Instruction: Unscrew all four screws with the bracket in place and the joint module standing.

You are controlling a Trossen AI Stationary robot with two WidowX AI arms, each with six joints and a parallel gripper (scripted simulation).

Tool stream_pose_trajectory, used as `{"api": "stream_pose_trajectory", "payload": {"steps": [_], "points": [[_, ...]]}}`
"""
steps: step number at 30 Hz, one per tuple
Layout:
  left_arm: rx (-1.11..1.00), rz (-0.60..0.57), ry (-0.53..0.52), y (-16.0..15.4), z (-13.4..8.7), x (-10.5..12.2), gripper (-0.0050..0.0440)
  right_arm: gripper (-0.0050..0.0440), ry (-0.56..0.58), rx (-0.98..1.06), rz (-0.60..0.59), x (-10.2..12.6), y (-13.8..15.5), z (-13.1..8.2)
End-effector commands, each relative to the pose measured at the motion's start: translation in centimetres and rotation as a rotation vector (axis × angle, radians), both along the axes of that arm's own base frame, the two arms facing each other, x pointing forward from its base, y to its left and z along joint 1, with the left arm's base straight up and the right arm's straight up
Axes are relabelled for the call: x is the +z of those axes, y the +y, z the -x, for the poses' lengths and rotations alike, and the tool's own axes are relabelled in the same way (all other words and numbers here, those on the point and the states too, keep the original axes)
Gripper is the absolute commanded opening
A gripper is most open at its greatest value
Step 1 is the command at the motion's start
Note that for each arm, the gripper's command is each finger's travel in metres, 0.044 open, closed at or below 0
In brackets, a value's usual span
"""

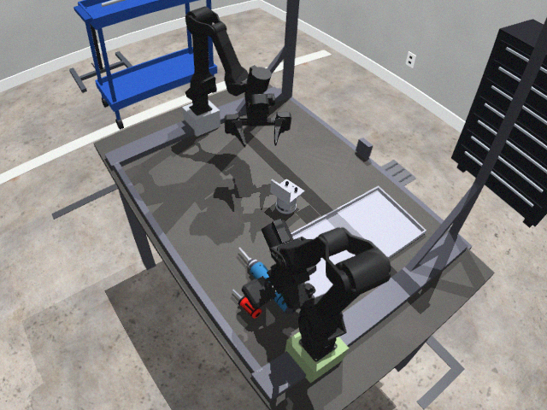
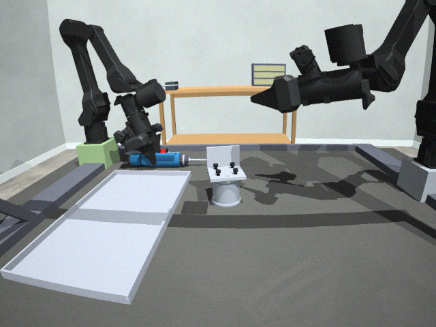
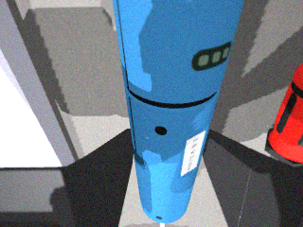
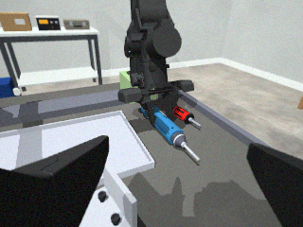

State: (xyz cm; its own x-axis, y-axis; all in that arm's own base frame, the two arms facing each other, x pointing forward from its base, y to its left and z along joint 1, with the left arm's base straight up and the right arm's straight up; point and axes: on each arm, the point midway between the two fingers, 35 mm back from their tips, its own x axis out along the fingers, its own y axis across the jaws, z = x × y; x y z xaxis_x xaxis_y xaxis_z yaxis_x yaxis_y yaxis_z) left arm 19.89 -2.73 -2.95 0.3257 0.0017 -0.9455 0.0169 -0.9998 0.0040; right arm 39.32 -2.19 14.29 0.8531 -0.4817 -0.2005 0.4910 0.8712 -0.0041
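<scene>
Exterior view: we are clamping the driver (image 1: pixel 257 270) (image 2: pixel 169 159) (image 3: pixel 175 57) (image 4: pixel 167 128) in our left end effector (image 1: pixel 270 291) (image 2: pixel 152 160) (image 3: pixel 167 135) (image 4: pixel 160 123), near the red tool (image 1: pixel 249 307) (image 2: pixel 163 150) (image 3: pixel 294 118) (image 4: pixel 181 113). We are holding our right end effector (image 1: pixel 261 144) (image 2: pixel 252 99) (image 4: pixel 177 146) wide apart. On the desk (image 1: pixel 167 176) (image 2: pixel 281 263) (image 4: pixel 175 189), the module (image 1: pixel 285 205) (image 2: pixel 225 193) is standing near the tray (image 1: pixel 378 220) (image 2: pixel 88 253) (image 4: pixel 71 147), bearing the bracket (image 1: pixel 282 190) (image 2: pixel 223 156) (image 4: pixel 120 194) with four black screws showing.

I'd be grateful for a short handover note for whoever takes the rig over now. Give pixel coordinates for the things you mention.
Left tool (image 1: pixel 278 289) (image 2: pixel 151 161) (image 3: pixel 168 156) (image 4: pixel 152 115): shut on the electric screwdriver (image 1: pixel 257 269) (image 2: pixel 169 159) (image 3: pixel 175 61) (image 4: pixel 168 130).
Right tool (image 1: pixel 261 143) (image 2: pixel 251 99) (image 4: pixel 179 143): open, holding nothing.
Joint module (image 1: pixel 285 206) (image 2: pixel 225 193): standing, bracket (image 1: pixel 282 190) (image 2: pixel 223 156) (image 4: pixel 125 199) on top.
Done: screwdriver grasped; no screw (image 1: pixel 296 189) (image 2: pixel 235 171) (image 4: pixel 102 196) removed.
Left: unscrew all four, keep module standing, release, move clear.
</scene>
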Motion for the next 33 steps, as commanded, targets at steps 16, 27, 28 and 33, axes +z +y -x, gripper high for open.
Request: {"api": "stream_pose_trajectory", "payload": {"steps": [16, 27, 28, 33], "points": [[0.007, 0.008, -0.05, -0.1, -1.3, 0.6, 0.0245, 0.04, -0.029, -0.003, -0.005, 1.0, 0.0, -0.2], [0.009, 0.009, -0.064, -0.2, -0.5, 4.4, 0.0305, 0.04, -0.029, -0.003, -0.005, 1.0, 0.0, -0.2], [0.009, 0.009, -0.061, -0.2, -0.3, 4.7, 0.0305, 0.04, -0.029, -0.003, -0.005, 1.0, 0.0, -0.2], [0.009, 0.009, -0.06, -0.2, 0.5, 6.3, 0.0305, 0.04, -0.029, -0.003, -0.005, 1.0, 0.0, -0.2]]}}
